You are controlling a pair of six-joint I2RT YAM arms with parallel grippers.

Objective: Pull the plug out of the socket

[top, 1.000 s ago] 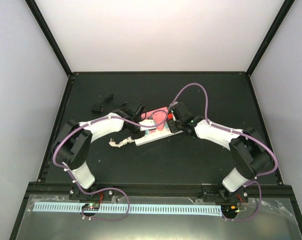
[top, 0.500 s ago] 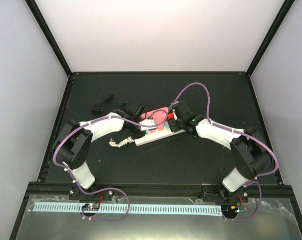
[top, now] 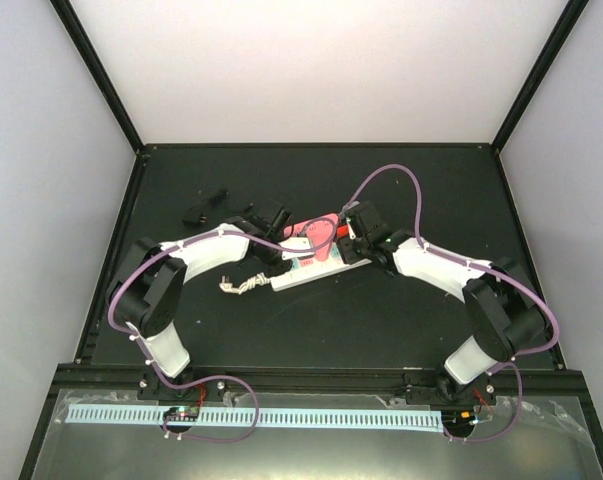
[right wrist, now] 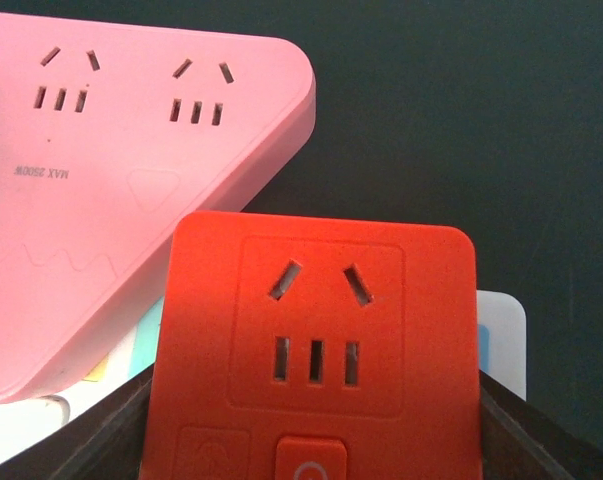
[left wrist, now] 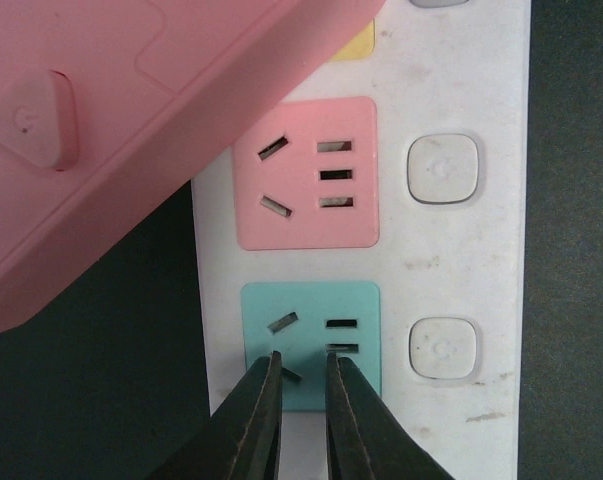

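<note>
The socket [top: 299,278] is lying mid-tabletop [top: 381,330]. One pink triangular adapter [right wrist: 111,200] is sitting slantwise over it, crowding the one red plug [right wrist: 316,330]. The right gripper [right wrist: 311,405] is clamping its jaws on that plug's sides. The left gripper [left wrist: 301,362], jaws nearly closed, is pointing at the teal outlet [left wrist: 356,305]. One black object [top: 203,211] is lying well apart.
</note>
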